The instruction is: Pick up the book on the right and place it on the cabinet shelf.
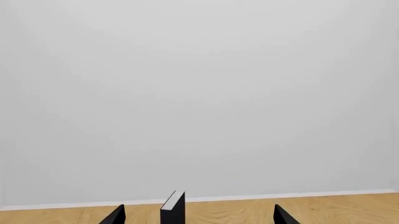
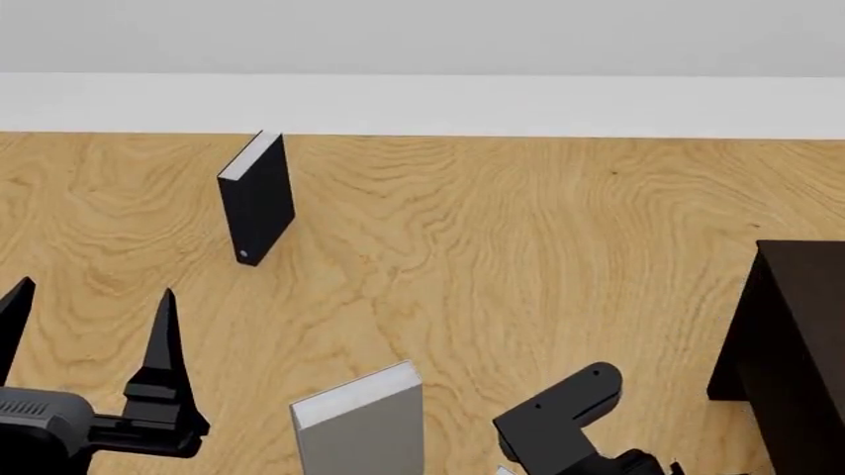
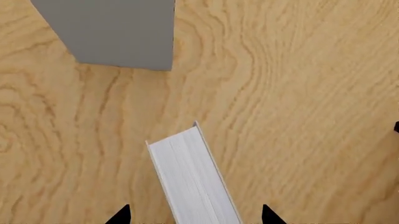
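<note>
The right gripper hangs over the wooden floor with its two dark fingertips spread wide and nothing yet pinched between them. Directly between and just ahead of those tips stands the book, its pale page edges turned up toward the wrist camera. A second grey book sits farther out beyond the tips, well apart from the first.

From the head camera, the right arm is low in the scene, with a grey book upright just to its left; which of the two it is cannot be told. The cabinet shelf lies off to the arm's right.

The left gripper holds its fingers parted and empty, pointing toward an upright black book that stands well ahead of it near the white wall.
</note>
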You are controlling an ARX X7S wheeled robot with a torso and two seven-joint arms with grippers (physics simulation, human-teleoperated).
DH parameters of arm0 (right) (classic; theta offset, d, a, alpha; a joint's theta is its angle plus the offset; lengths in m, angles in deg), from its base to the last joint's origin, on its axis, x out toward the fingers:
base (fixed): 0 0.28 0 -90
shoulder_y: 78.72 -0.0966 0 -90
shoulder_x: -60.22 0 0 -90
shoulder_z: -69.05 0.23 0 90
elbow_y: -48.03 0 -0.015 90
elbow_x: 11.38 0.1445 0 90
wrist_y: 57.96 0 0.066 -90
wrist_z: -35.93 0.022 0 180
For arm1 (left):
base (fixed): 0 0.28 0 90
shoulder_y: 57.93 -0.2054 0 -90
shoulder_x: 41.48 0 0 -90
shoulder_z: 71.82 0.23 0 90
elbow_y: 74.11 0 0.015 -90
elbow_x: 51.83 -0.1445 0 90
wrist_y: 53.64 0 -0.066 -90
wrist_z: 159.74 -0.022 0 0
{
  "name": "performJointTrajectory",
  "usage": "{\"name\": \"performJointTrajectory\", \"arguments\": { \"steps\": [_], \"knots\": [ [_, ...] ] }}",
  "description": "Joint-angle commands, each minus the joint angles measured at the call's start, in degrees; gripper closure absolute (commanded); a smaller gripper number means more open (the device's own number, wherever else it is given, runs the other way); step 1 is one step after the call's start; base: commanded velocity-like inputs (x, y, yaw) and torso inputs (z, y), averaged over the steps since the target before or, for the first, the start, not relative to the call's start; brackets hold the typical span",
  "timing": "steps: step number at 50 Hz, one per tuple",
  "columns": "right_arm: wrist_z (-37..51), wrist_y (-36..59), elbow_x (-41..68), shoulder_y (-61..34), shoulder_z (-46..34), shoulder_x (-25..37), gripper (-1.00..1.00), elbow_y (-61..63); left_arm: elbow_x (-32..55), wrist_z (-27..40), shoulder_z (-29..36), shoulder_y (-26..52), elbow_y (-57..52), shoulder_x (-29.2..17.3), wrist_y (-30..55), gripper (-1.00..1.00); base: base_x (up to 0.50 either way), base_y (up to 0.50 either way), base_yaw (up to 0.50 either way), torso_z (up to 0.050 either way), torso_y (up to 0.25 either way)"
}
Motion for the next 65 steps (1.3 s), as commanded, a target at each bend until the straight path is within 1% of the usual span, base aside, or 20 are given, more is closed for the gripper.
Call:
{"name": "performJointTrajectory", "arguments": {
  "steps": [1, 3, 8, 12, 16, 17, 19, 20, 24, 25, 29, 37, 41, 48, 53, 54, 58, 62, 63, 65],
  "knots": [
    [0.5, 0.0, -1.2, -0.2, -1.2, -0.4, 1.0, -1.8, 0.2, 0.3, 0.3, 0.1, 0.2, -0.3, -0.2, -1.0, 0.0, 0.0, 0.0, 0.0, 0.0],
    [1.6, 1.5, -1.3, -0.5, -1.8, -0.8, 1.0, -2.7, 0.3, 0.4, 0.3, 0.1, 0.2, -0.3, -0.1, -1.0, 0.0, 0.0, 0.0, 0.0, 0.0],
    [3.0, 1.2, -0.9, -0.2, -0.7, -0.3, 1.0, -1.5, 0.4, 0.5, 0.3, 0.1, 0.4, -0.5, -0.3, -1.0, 0.0, 0.0, 0.0, 0.0, 0.0],
    [4.6, 1.4, -0.5, -0.2, -0.3, 0.1, 1.0, 1.2, 0.5, 0.6, 0.5, 0.1, 0.3, -0.6, -0.3, -1.0, 0.0, 0.0, 0.0, 0.0, 0.0],
    [6.9, 0.1, 0.9, 0.6, 2.5, 0.7, 1.0, 5.0, 0.6, 0.8, 0.5, 0.1, 0.0, -0.7, -0.2, -1.0, 0.0, 0.0, 0.0, 0.0, 0.0],
    [9.3, 1.9, 1.9, 0.3, 3.2, 0.6, 1.0, 5.6, 0.6, 0.7, 0.5, 0.1, 0.2, -0.7, -0.4, -1.0, 0.0, 0.0, 0.0, 0.0, 0.0],
    [12.3, 2.0, 3.7, 1.2, 5.8, 0.6, 1.0, 7.9, 0.8, 0.8, 0.5, 0.1, 0.2, -0.8, -0.3, -1.0, 0.0, 0.0, 0.0, 0.0, 0.0],
    [12.0, 0.6, 3.7, 1.8, 6.3, 1.1, 1.0, 9.4, 0.9, 0.8, 0.5, 0.1, 0.1, -0.8, -0.3, -1.0, 0.0, 0.0, 0.0, 0.0, 0.0],
    [19.5, 2.2, 7.0, 2.3, 11.0, 0.9, 1.0, 12.5, 1.0, 0.9, 0.5, 0.0, -0.1, -0.9, -0.2, -1.0, 0.0, 0.0, 0.0, 0.0, 0.0],
    [19.4, 1.4, 7.2, 2.7, 11.5, 1.2, 1.0, 13.8, 1.1, 1.0, 0.5, 0.0, -0.5, -1.0, 0.0, -1.0, 0.0, 0.0, 0.0, 0.0, 0.0],
    [23.2, 1.5, 7.5, 2.5, 12.5, 1.3, 1.0, 17.7, 1.3, 1.0, 0.6, 0.0, -0.2, -1.0, -0.2, -1.0, 0.0, 0.0, 0.0, 0.0, 0.0],
    [30.8, 3.0, 8.1, 1.4, 14.0, -0.1, 1.0, 21.3, 1.9, 1.2, 0.4, 0.2, -0.4, -1.3, -0.1, -1.0, 0.0, 0.0, 0.0, 0.0, 0.0],
    [35.7, 4.1, 5.6, -0.1, 13.3, -0.3, 1.0, 22.9, 2.0, 1.3, 0.4, 0.3, -0.4, -1.4, 0.1, -1.0, 0.0, 0.0, 0.0, 0.0, 0.0],
    [43.8, 9.6, 3.4, -4.3, 10.4, -2.8, 1.0, 23.8, 2.0, 1.4, 0.8, 0.2, -0.2, -1.5, 0.0, -1.0, 0.0, 0.0, 0.0, 0.0, 0.0],
    [48.0, 13.4, -0.1, -6.6, 4.5, -4.4, 1.0, 23.6, 2.4, 1.5, 0.4, 0.4, -0.1, -1.7, -0.2, -1.0, 0.0, 0.0, 0.0, 0.0, 0.0],
    [47.5, 12.5, -0.1, -6.4, 4.2, -4.7, 1.0, 23.4, 2.4, 1.5, 0.4, 0.4, -0.1, -1.7, -0.3, -1.0, 0.0, 0.0, 0.0, 0.0, 0.0],
    [50.0, 14.6, -2.7, -7.8, -0.9, -5.9, 1.0, 21.9, 2.4, 1.6, 0.6, 0.3, -0.2, -1.8, -0.2, -1.0, 0.0, 0.0, 0.0, 0.0, 0.0],
    [52.5, 15.0, -5.8, -9.0, -6.8, -7.4, 1.0, 18.8, 2.7, 1.8, 0.5, 0.3, -0.6, -1.9, 0.0, -1.0, 0.0, 0.0, 0.0, 0.0, 0.003],
    [54.3, 15.9, -6.3, -9.7, -9.2, -8.2, 1.0, 17.0, 2.7, 1.9, 0.5, 0.4, -0.5, -1.9, 0.0, -1.0, 0.0, 0.0, 0.0, 0.0, 0.0],
    [55.2, 15.0, -7.1, -10.0, -11.6, -8.8, 1.0, 15.2, 2.8, 1.8, 0.6, 0.4, -0.5, -2.0, -0.1, -1.0, 0.0, 0.0, 0.0, 0.0, 0.0]
  ]
}}
